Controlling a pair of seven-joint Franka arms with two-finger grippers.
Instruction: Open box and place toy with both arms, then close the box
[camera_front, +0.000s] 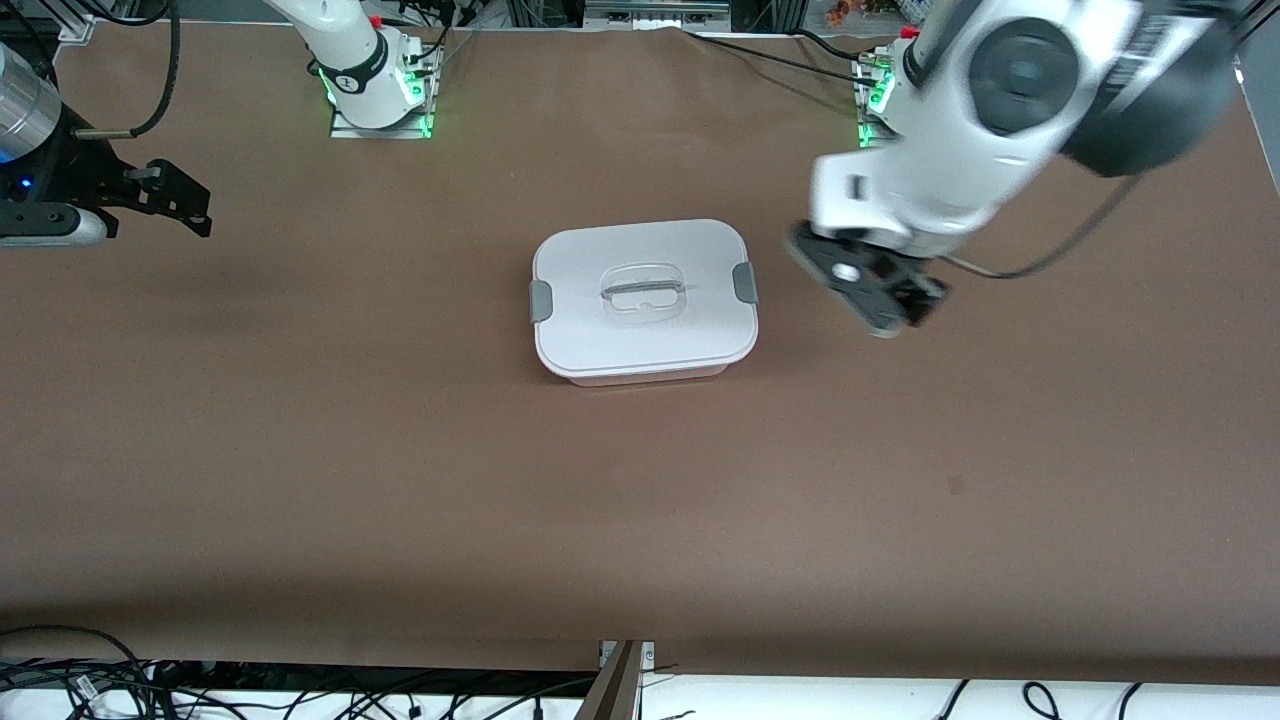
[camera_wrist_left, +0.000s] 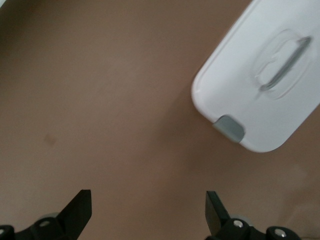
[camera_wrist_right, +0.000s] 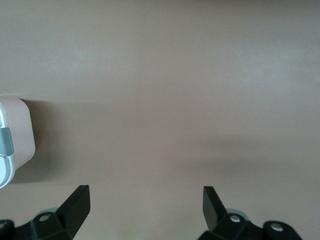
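Observation:
The box (camera_front: 640, 290) stands in the middle of the brown table with its white lid on. A grey clip (camera_front: 745, 282) sits at each short end and the clear handle (camera_front: 645, 292) lies in the lid's middle. The toy is not in view. My left gripper (camera_front: 885, 300) is open and empty over the bare table beside the box's end toward the left arm. The left wrist view (camera_wrist_left: 147, 205) shows the lid (camera_wrist_left: 265, 80) and one clip (camera_wrist_left: 229, 127). My right gripper (camera_front: 195, 200) is open and empty over the table's right-arm end. The right wrist view (camera_wrist_right: 145, 202) shows a corner of the pink tub (camera_wrist_right: 17, 135).
The two arm bases (camera_front: 375, 95) stand with green lights along the table edge farthest from the front camera. Cables (camera_front: 100, 680) lie below the table's front edge. A small dark mark (camera_front: 955, 485) is on the table nearer the front camera than the left gripper.

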